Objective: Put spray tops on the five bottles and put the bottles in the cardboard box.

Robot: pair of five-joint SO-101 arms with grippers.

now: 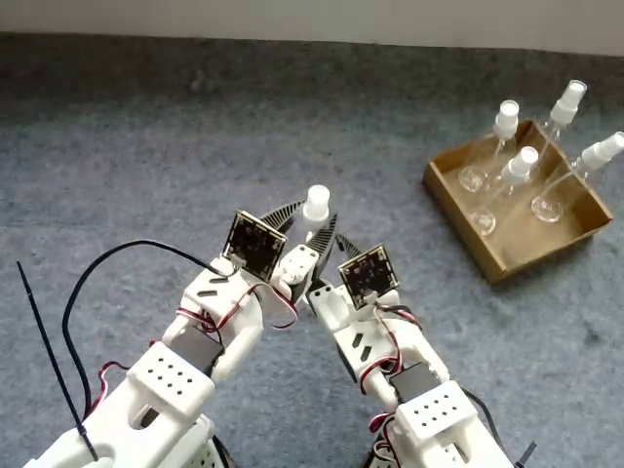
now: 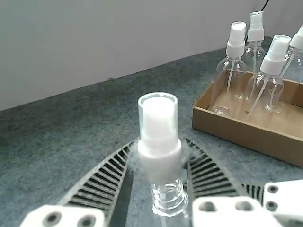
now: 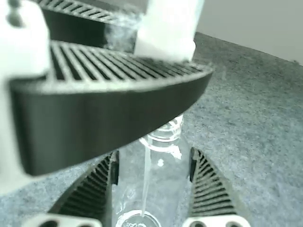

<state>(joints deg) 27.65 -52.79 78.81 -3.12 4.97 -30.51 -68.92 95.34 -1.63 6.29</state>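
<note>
Left wrist view, centre: your left gripper (image 2: 161, 146) pinches the spray top (image 2: 157, 116) over the bottle (image 2: 165, 199). Your right gripper (image 3: 151, 198) clamps it steady for capping.

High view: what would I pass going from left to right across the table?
Left arm → spray top → right arm → cardboard box holding four capped bottles.
</note>
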